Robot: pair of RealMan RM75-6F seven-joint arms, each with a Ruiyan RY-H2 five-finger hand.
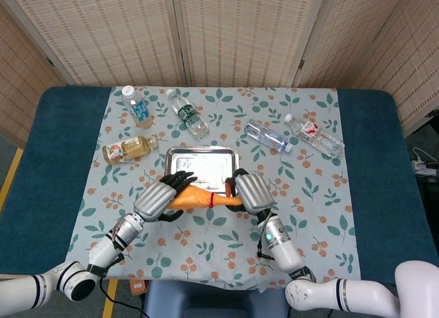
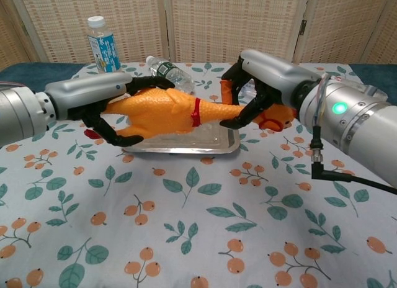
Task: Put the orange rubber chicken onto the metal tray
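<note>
Carry step: rubber chicken is airborne over the near edge of the metal tray. Right hand grips its neck, left hand is still open around the body, not bearing weight. Next: forward, lower, let go.

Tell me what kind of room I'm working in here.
Probably a staged test area: woven folding screens behind, a table with a fruit-print cloth, and scattered plastic bottles.

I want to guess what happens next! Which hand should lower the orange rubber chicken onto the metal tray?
Probably both: the left hand is still open around the orange rubber chicken's body and the right hand grips its neck, above the metal tray.
</note>
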